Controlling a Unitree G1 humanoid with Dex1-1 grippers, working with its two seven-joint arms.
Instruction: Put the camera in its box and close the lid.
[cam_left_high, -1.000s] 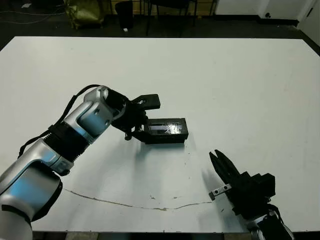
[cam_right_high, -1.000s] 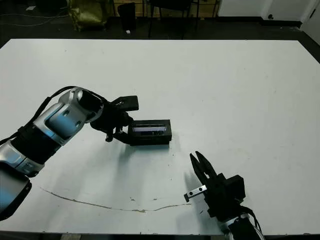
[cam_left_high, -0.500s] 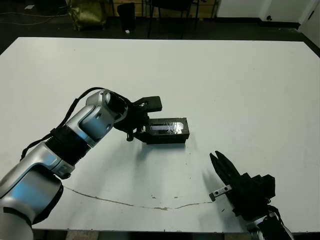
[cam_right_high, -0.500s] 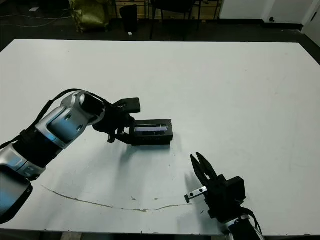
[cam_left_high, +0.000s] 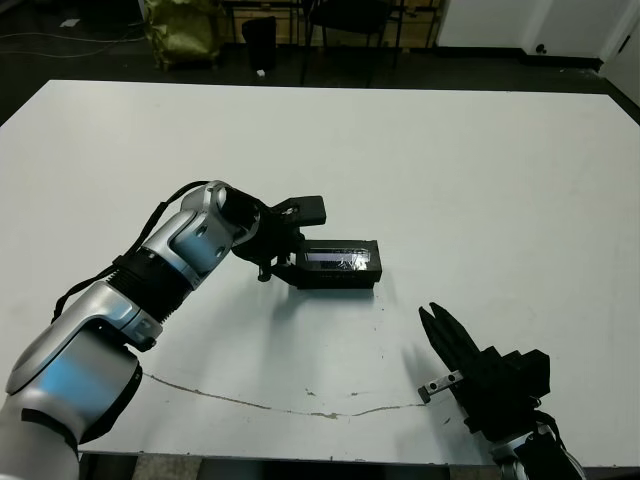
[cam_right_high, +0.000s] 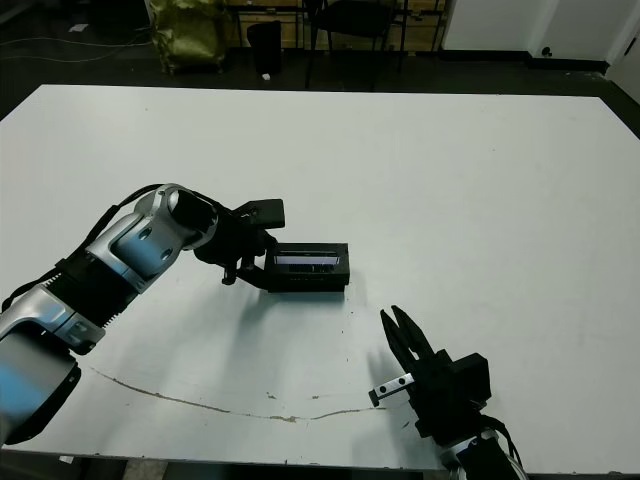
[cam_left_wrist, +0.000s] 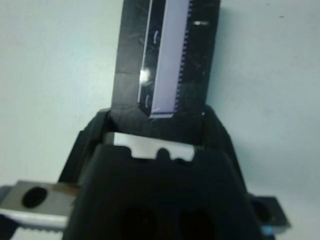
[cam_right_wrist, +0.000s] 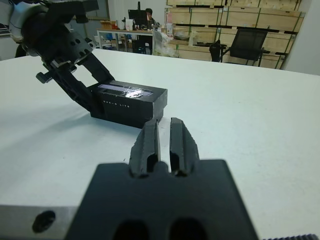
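Note:
The lid (cam_left_high: 340, 257), black with a glossy grey-lavender strip on top, lies flat on the table a little left of centre. It covers the box, which stays hidden beneath it. The camera is out of view. My left gripper (cam_left_high: 300, 238) holds the lid's left end between its fingers, one on each side. In the left wrist view the lid (cam_left_wrist: 172, 55) butts against the gripper body. My right gripper (cam_left_high: 436, 322) is slightly open with nothing in it, near the front edge, to the right of the lid and apart from it.
A thin dark crack line (cam_left_high: 300, 410) runs across the white table near its front edge. Beyond the far edge stand a chair (cam_left_high: 350, 20) and a yellow-green bag (cam_left_high: 180, 30). Shelves and another chair show in the right wrist view.
The whole picture has shifted a little. My left arm has edged slightly rightward, staying at the lid's left end. The right gripper has not moved.

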